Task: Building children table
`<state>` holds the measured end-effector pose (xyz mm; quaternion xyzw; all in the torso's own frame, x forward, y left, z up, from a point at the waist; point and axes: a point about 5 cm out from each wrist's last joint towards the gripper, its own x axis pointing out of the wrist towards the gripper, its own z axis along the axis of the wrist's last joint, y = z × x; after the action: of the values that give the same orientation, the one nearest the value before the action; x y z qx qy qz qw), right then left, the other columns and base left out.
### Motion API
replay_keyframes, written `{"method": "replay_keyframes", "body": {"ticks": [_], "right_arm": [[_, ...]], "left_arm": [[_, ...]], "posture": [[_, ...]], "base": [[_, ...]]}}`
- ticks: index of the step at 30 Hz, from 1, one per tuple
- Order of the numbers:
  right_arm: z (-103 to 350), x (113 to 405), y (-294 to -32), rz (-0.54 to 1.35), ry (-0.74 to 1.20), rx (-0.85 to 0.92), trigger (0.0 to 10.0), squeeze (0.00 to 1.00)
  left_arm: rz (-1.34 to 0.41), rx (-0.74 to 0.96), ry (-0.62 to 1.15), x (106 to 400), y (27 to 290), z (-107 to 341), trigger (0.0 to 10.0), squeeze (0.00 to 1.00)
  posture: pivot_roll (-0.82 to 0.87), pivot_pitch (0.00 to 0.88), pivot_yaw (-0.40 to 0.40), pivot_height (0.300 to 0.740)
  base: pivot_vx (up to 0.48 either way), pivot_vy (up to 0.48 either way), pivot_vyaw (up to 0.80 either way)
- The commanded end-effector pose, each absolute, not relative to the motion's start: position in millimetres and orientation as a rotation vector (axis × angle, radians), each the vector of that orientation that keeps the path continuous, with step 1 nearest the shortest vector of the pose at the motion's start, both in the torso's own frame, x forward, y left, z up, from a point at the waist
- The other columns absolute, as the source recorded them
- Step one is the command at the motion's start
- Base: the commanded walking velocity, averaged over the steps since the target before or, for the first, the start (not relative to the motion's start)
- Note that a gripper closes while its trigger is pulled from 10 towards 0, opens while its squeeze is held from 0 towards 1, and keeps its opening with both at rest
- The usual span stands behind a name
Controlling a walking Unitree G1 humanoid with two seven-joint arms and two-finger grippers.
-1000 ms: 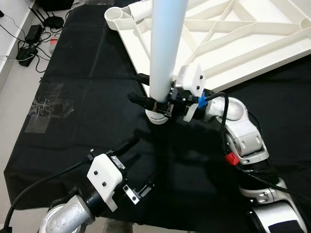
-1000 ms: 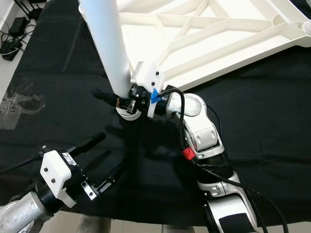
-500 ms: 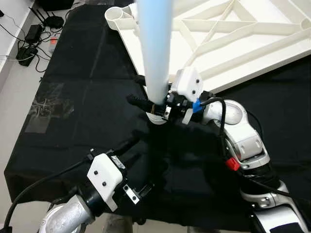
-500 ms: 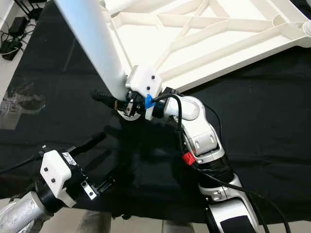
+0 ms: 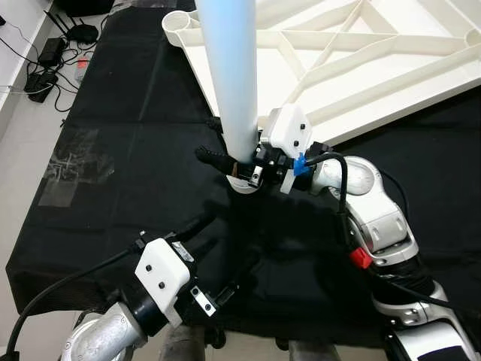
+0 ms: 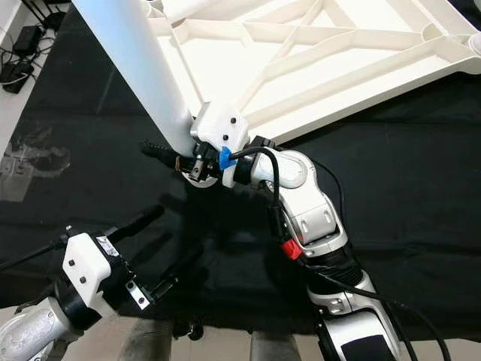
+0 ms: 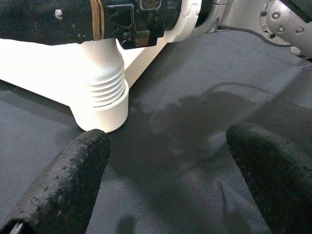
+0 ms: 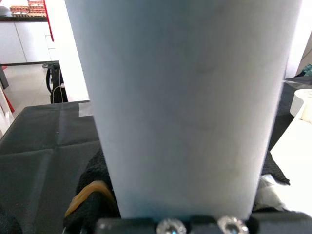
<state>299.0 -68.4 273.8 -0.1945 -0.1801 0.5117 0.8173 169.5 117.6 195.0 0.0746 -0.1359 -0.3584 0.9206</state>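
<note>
We are seating a leg [image 5: 229,75] into the tabletop's [image 5: 376,68] corner socket [image 7: 105,105]; our right gripper [image 5: 239,159] is clamping the leg just above the socket. Our left gripper [image 5: 214,252] is hovering open nearby. Next we judge it needs straightening and twisting home.

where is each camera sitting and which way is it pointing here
Left eye view: on the head, looking forward and down at the black cloth, the white tabletop and the table leg; both arms show.
Right eye view: the other eye of that stereo pair, same scene.
Left wrist view: along the open left hand, low over the cloth, toward the leg's threaded end in the corner socket.
Right wrist view: along the right hand, shut on the leg.
All four share the leg.
</note>
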Motion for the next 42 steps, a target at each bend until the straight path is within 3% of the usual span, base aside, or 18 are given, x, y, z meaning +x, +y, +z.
{"method": "replay_keyframes", "body": {"ticks": [1, 42], "right_arm": [[241, 305, -71, 1.084, -0.205, -0.408, 10.0, 0.00], [220, 299, -76, 0.918, -0.099, -0.297, 10.0, 0.00]], "left_arm": [[-0.738, 0.145, -0.244, 167, 118, 187, 10.0, 0.00], [-0.733, 0.146, -0.249, 168, 118, 189, 10.0, 0.00]], "posture": [[0.04, 0.419, 0.047, 0.740], [0.03, 0.428, 0.045, 0.740]], "base": [[0.000, 0.000, 0.00], [0.000, 0.000, 0.00]]}}
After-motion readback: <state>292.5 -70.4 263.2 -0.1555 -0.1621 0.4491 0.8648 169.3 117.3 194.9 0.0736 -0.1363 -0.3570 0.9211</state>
